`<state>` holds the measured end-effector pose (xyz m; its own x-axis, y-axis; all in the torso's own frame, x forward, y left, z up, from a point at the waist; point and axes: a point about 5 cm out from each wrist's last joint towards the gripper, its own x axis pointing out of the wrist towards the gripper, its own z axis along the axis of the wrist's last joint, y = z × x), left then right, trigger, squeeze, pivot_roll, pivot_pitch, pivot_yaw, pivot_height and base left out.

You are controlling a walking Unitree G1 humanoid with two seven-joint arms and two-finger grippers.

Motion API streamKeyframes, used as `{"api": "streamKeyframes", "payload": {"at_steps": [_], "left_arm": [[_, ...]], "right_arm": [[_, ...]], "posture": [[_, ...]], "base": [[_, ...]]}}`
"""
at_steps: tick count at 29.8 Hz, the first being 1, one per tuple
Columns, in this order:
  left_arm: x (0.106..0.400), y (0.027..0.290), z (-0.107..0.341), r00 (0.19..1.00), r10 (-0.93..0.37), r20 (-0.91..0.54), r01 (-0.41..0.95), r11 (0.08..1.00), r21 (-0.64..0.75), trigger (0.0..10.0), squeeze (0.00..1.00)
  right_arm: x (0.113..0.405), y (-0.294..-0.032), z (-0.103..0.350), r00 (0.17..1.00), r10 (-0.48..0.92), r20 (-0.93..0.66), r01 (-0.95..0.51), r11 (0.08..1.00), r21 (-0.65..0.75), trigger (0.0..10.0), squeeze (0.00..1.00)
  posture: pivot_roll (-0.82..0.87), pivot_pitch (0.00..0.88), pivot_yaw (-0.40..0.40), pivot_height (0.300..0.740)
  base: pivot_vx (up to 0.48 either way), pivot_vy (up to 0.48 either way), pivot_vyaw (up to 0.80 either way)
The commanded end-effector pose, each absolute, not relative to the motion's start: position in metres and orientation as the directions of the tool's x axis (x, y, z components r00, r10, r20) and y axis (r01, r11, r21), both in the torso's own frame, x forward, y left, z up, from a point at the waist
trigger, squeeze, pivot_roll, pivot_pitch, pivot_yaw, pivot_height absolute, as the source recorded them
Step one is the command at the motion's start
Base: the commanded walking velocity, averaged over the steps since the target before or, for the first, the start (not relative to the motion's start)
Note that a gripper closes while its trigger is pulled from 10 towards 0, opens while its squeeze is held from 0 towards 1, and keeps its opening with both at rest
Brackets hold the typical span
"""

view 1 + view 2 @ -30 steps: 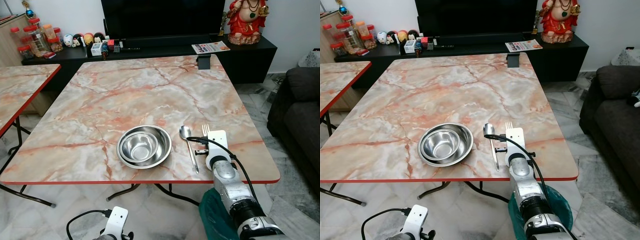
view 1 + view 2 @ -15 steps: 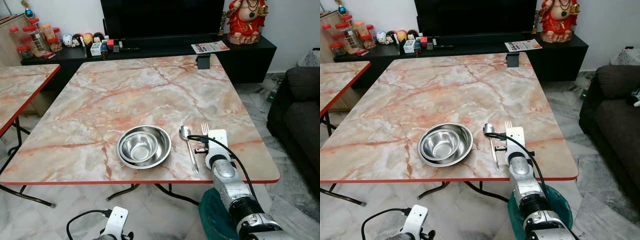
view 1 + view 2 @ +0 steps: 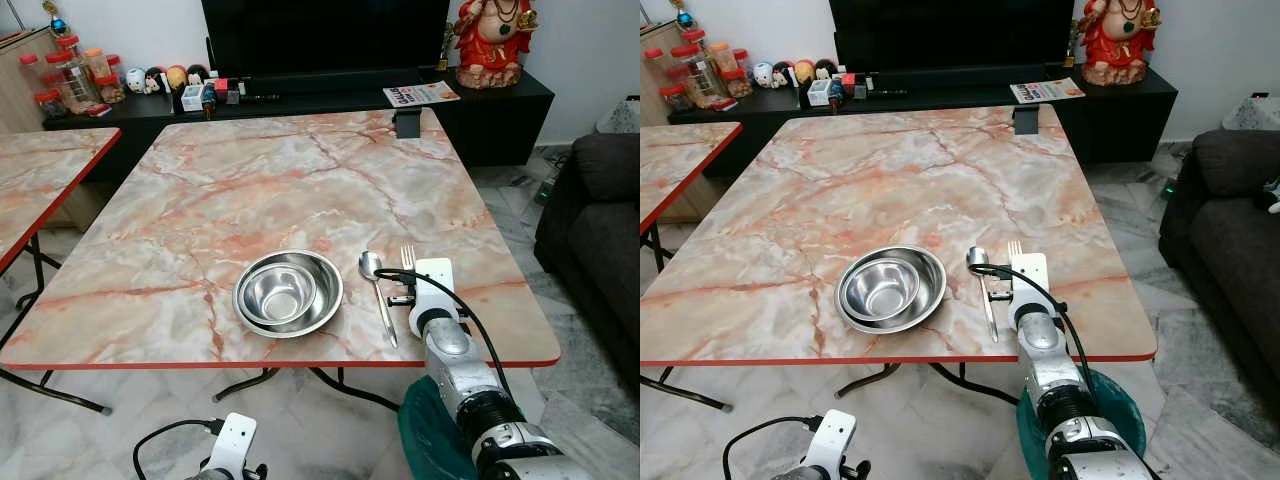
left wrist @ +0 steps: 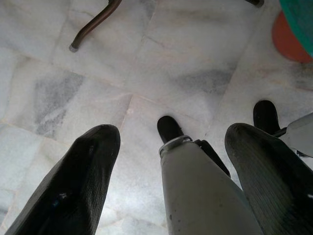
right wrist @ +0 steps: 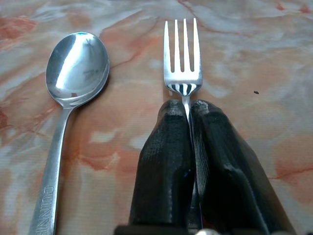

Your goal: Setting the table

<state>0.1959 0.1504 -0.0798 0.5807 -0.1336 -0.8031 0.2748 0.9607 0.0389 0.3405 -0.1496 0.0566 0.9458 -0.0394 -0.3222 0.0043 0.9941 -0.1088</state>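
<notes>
A steel bowl [image 3: 288, 292] sits near the front edge of the marble table [image 3: 250, 190]. Right of it a spoon [image 3: 377, 290] lies with its head pointing away from me. A fork [image 5: 182, 54] lies parallel to the spoon on its right, tines pointing the same way. My right gripper [image 5: 188, 110] is shut on the fork's handle just behind the tines, low over the tabletop; in the left eye view the fork [image 3: 408, 257] pokes out beyond the white wrist mount. My left gripper [image 4: 172, 131] hangs open over the tiled floor below the table.
A second marble table [image 3: 40, 170] stands at the left. A dark sofa [image 3: 600, 220] is at the right. A teal bin [image 3: 1120, 410] sits on the floor by my right arm. A small black object [image 3: 407, 124] stands at the table's far edge, before the TV bench [image 3: 300, 100].
My right forearm has shifted very slightly. The fork has shifted slightly with it; the spoon and bowl stay where they were.
</notes>
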Motion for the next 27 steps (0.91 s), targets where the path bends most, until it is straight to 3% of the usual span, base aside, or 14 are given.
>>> {"api": "streamKeyframes", "payload": {"at_steps": [1,14,15,16,17,27], "left_arm": [[0.195,0.154,-0.081,0.571,-0.12,-0.812,0.282,0.958,0.057,10.0,0.0],[0.196,0.154,-0.08,0.573,-0.121,-0.811,0.285,0.957,0.059,10.0,0.0],[0.196,0.154,-0.08,0.573,-0.121,-0.811,0.286,0.956,0.059,10.0,0.0],[0.196,0.154,-0.08,0.573,-0.121,-0.811,0.286,0.956,0.059,10.0,0.0],[0.196,0.154,-0.08,0.573,-0.121,-0.811,0.286,0.956,0.059,10.0,0.0],[0.196,0.154,-0.08,0.571,-0.124,-0.811,0.287,0.956,0.055,10.0,0.0]], "right_arm": [[0.344,-0.145,0.06,0.948,-0.027,-0.318,-0.003,0.996,-0.093,10.0,1.0],[0.345,-0.144,0.06,0.948,-0.028,-0.316,0.0,0.996,-0.087,10.0,1.0],[0.345,-0.144,0.061,0.951,-0.03,-0.309,0.001,0.996,-0.092,10.0,0.91],[0.345,-0.144,0.061,0.951,-0.03,-0.309,0.001,0.996,-0.092,10.0,0.91],[0.346,-0.144,0.063,0.956,-0.032,-0.291,0.003,0.995,-0.099,10.0,0.0],[0.352,-0.125,0.104,0.999,0.033,0.006,-0.033,0.999,-0.039,10.0,0.0]], "posture": [[-0.02,0.0,0.076,0.74],[-0.02,0.0,0.077,0.74],[-0.02,0.0,0.077,0.74],[-0.02,0.0,0.077,0.74],[-0.02,0.0,0.077,0.74],[-0.02,0.0,0.079,0.74]], "base": [[0.0,0.0,0.0],[0.0,0.0,0.0],[0.0,0.0,0.0],[0.0,0.0,0.0],[0.0,0.0,0.0],[0.0,0.0,0.0]]}}
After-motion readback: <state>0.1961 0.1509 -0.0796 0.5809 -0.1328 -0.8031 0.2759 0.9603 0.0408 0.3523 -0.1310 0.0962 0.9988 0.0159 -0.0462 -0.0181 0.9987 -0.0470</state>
